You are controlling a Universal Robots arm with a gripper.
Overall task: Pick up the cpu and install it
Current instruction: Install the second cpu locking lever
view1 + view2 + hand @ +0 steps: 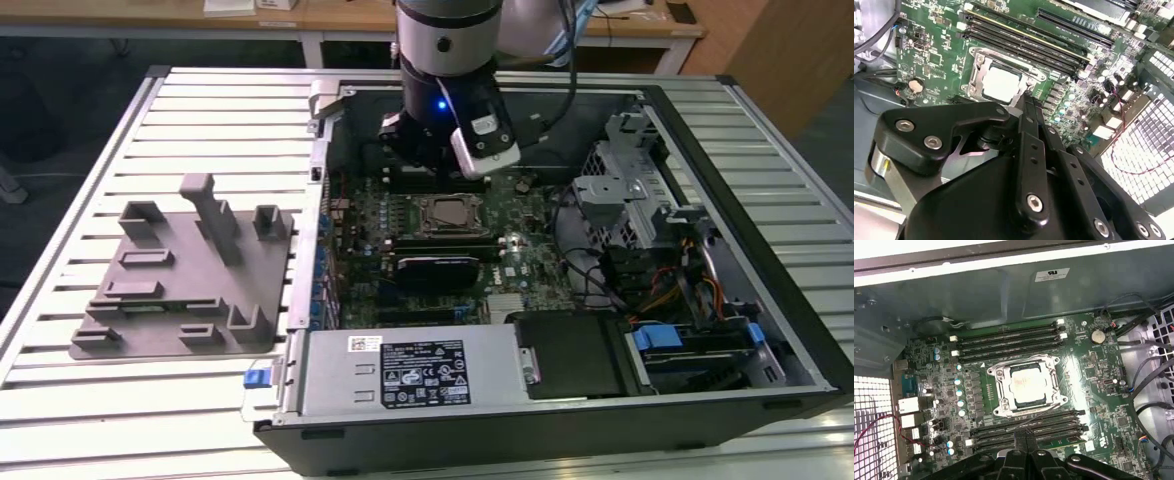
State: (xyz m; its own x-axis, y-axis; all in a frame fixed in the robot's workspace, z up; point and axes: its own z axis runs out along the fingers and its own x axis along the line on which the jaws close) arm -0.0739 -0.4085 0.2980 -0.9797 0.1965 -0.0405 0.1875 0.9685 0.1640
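Note:
The cpu (1025,385) is a silvery square chip lying flat inside the metal-framed socket (996,374) on the green motherboard. In the second wrist view the cpu (1000,82) lies just beyond my fingertips. My gripper (1026,434) hovers above the board, beside the socket, over the memory slots. Its two black fingers (1030,130) are pressed together with nothing between them. In the exterior view the gripper (424,170) hangs over the open computer case, just behind the cpu (449,212) in its socket.
The open computer case (694,130) lies on a slatted metal table. A grey plastic tray (160,300) with upright blocks sits at the exterior view's left. Memory slots (1009,340), a drive cage (627,190) and loose cables (1149,370) surround the socket.

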